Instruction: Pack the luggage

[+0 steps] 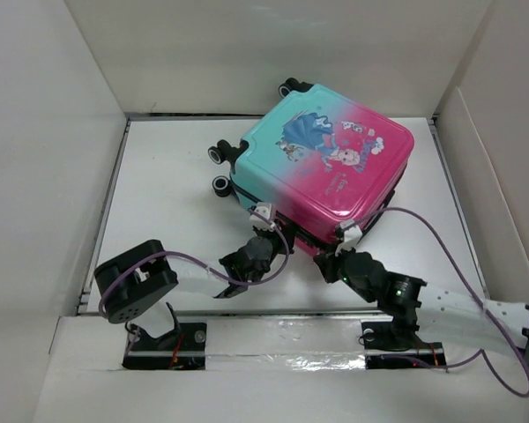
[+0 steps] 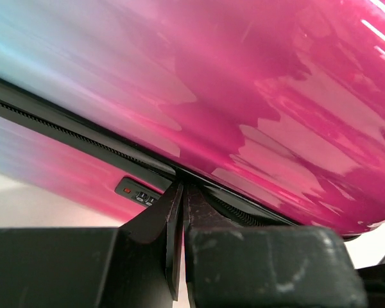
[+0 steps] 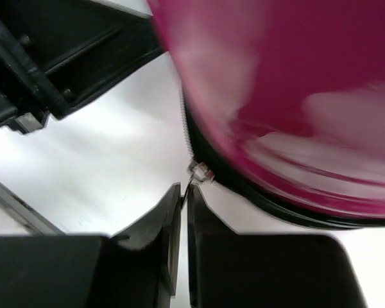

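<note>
The right gripper (image 3: 184,192) has its fingers drawn together to a hairline slit. The thin tab of the zipper pull (image 3: 199,171) runs down into that slit, so it reads as pinched on the pull (a hold at the very tips, nothing deeper). The left gripper (image 2: 179,191) is fully together with nothing between its fingers. Its tips are set against the black zipper track (image 2: 64,131), just beside the combination lock (image 2: 136,192).

Both grippers work at the near side of the luggage (image 1: 326,159). It lies flat and closed on the white table (image 1: 167,203), printed shell up, with its wheels (image 1: 220,155) toward the far left.

The step in hand looks like running the zipper along the seam, and the weak link is that tip pinch. If the right arm hauls at an angle to the track rather than along it, the small metal tab can slide out of the fingers. Near the curved corner of the shell, the slider could also bind. A light case on a smooth table may then follow the pull instead of giving up zipper travel, swinging round under the arm. The left gripper only bears on a glossy edge, so it could skate off and stop bracing. The two wrists are also near each other, and a sudden slip could knock one into the other
</note>
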`<state>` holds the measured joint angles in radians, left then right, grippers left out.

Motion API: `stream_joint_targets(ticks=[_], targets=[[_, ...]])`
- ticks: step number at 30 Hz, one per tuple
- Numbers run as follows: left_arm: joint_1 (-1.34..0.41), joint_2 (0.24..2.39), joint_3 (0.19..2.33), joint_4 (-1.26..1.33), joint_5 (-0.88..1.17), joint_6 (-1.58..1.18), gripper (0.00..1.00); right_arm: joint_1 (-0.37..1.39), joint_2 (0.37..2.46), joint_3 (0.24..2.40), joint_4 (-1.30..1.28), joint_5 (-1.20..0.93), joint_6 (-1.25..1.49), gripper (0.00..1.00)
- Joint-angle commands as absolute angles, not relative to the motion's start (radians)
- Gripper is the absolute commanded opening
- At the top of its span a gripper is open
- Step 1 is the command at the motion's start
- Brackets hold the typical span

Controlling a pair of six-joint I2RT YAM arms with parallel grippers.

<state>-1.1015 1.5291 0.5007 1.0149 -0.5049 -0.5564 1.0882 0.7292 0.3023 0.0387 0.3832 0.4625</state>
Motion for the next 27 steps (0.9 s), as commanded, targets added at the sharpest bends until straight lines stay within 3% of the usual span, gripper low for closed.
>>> stream_joint_targets(ticks=[1, 4, 5, 7, 8, 11, 16, 18, 22, 27], targets=[[-1.135, 1.578, 0.598, 1.124, -0.327, -0.595, 0.0, 1.279, 0.923, 0.492, 0.154, 0.416, 0.517, 0.0], [-1.105, 1.487, 0.536, 1.072, -0.382, -0.592, 0.0, 1.296, 1.018, 0.525, 0.247, 0.579, 0.529, 0.0], [-1.079, 1.448, 0.511, 1.025, -0.374, -0.6, 0.05, 1.296, 1.052, 0.514, 0.283, 0.598, 0.532, 0.0], [-0.978, 1.303, 0.445, 0.951, -0.377, -0.649, 0.21, 1.241, 1.065, 0.486, 0.336, 0.583, 0.54, 0.0], [-0.935, 1.243, 0.427, 0.858, -0.376, -0.675, 0.41, 1.227, 1.063, 0.471, 0.354, 0.574, 0.541, 0.0], [-0.745, 1.002, 0.405, 0.737, -0.371, -0.762, 0.65, 1.195, 1.019, 0.434, 0.388, 0.551, 0.537, 0.0], [-0.373, 1.05, 0.657, 0.553, -0.169, -0.776, 0.71, 1.184, 0.941, 0.43, 0.331, 0.54, 0.503, 0.0], [-0.198, 1.151, 0.725, 0.5, 0.027, -0.808, 0.71, 1.174, 0.911, 0.423, 0.305, 0.522, 0.48, 0.0], [-0.086, 1.32, 0.868, 0.508, 0.289, -0.876, 0.73, 1.164, 0.842, 0.399, 0.285, 0.488, 0.46, 0.0], [-0.086, 1.507, 1.018, 0.463, 0.382, -0.862, 0.81, 1.164, 0.782, 0.374, 0.273, 0.442, 0.44, 0.0]])
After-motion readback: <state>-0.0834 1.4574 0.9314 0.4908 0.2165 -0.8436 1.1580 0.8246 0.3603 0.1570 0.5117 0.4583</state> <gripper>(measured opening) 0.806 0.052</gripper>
